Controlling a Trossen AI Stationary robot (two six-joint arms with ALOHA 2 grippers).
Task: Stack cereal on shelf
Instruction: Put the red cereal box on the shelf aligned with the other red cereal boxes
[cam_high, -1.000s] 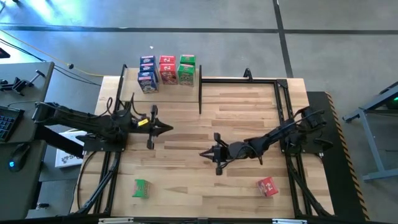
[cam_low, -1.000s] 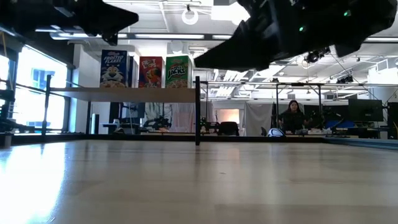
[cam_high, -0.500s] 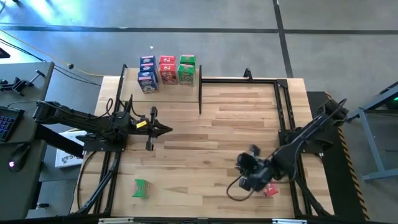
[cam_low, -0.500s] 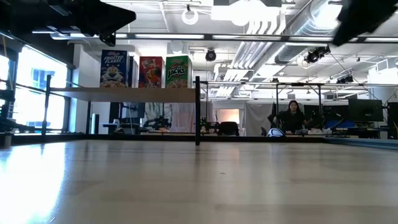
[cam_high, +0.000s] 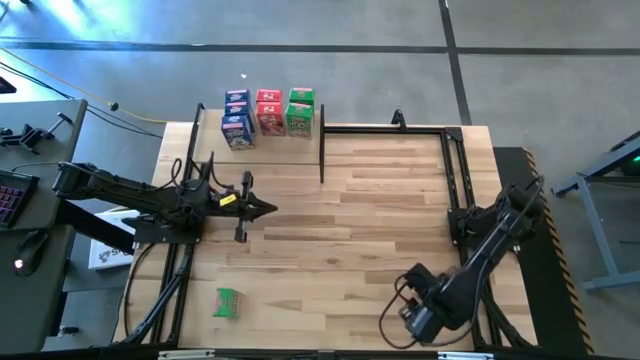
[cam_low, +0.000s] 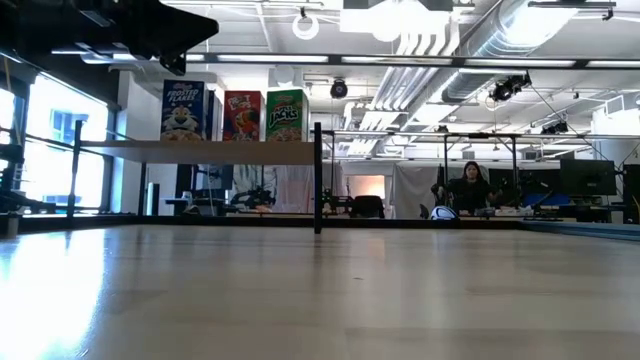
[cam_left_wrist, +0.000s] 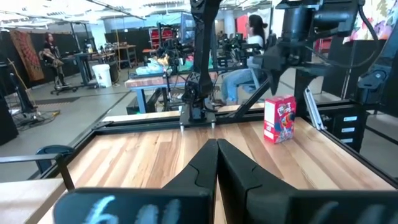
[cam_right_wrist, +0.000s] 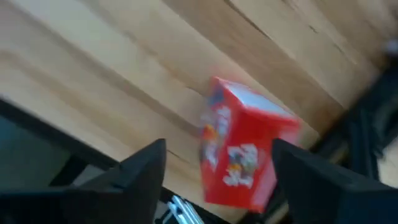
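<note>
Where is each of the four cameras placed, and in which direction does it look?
High: above the table, straight down; both arms show.
Low: at tabletop height, level toward the shelf; the left arm's dark underside shows at top.
Left wrist: behind the shut left pincer, facing the right arm across the table.
Right wrist: above the open right pincer, looking down.
Both wrist views share the red cereal box.

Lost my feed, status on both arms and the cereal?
Right gripper open over red box. Left gripper shut, waiting mid-table. Green box loose. Nothing in the way.

Open workshop hall, white ceiling ducts (cam_low: 470, 40), bright window (cam_low: 55, 135), grey concrete floor (cam_high: 330, 45), seated person (cam_low: 468, 188) at desks.
</note>
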